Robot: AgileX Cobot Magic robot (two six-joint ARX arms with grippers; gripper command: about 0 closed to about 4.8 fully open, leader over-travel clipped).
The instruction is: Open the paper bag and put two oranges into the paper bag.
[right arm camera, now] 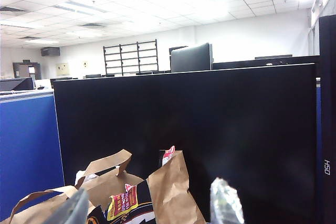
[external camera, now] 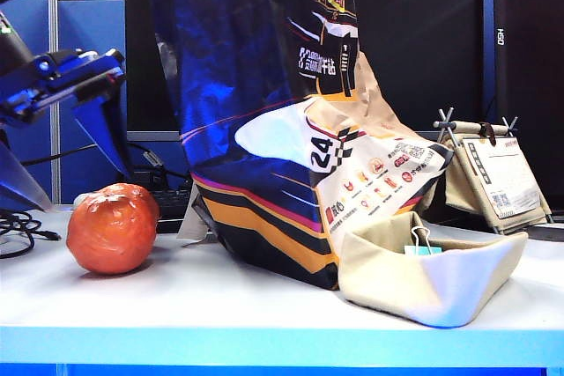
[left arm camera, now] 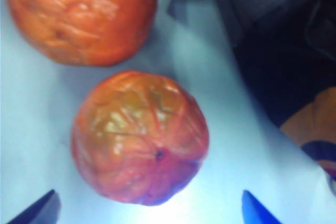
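The left gripper (left arm camera: 147, 211) hung above the white table (external camera: 264, 305) with its blue fingertips (left arm camera: 39, 211) spread wide apart and nothing between them. Directly below and between those tips lay the nearer orange (left arm camera: 139, 137), glossy and wrinkled, untouched by either finger. The second orange (left arm camera: 81, 14) sat just beyond the first, farther from the gripper, the two fruits close together but with a strip of table showing between them. In the exterior view the oranges (external camera: 113, 228) lay under the left arm (external camera: 62, 81), one largely hidden behind the other.

The paper bag (external camera: 282, 129) stood beside the fruit, off to the side of the left gripper, tall and crinkled, leaning, with its "24" patch (external camera: 322, 151) facing the camera. A low beige fabric tray (external camera: 441, 275) with a binder clip (external camera: 421, 244) rested against the bag's base.

The right gripper (right arm camera: 152, 208) was held up clear of the bag's brown top edge (right arm camera: 168, 182), its fingers parted; they were not pinching the paper.
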